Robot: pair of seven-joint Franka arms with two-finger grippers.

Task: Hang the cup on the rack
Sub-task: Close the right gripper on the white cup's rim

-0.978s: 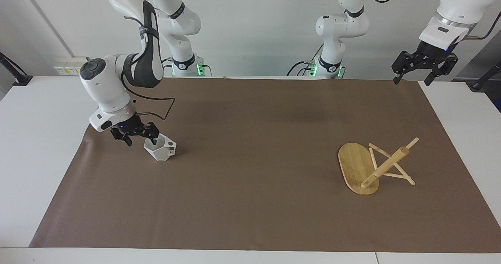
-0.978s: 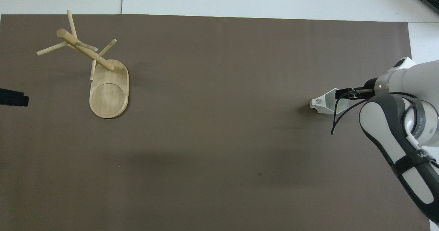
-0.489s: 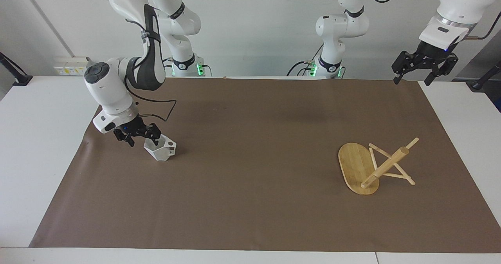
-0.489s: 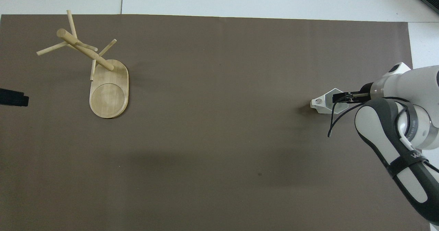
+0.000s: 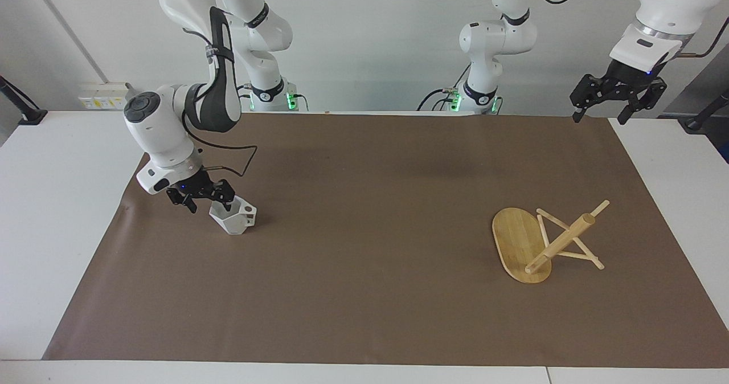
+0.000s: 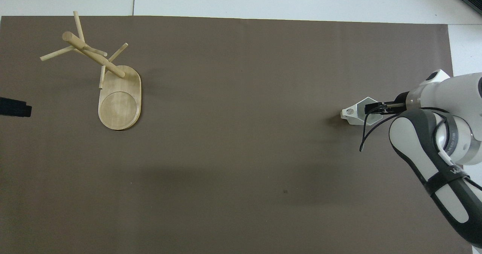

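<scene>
From my remote seat: the cup [image 5: 233, 217] sits on the brown mat [image 5: 364, 293] toward the right arm's end, nothing visible in it. My right gripper [image 5: 206, 199] is wide open, one finger dipped over its rim. The rack [image 5: 547, 240] stands well apart from the cup, pegs bare. My left gripper [image 5: 618, 95] waits open, high over the mat's corner, white wall past it.
</scene>
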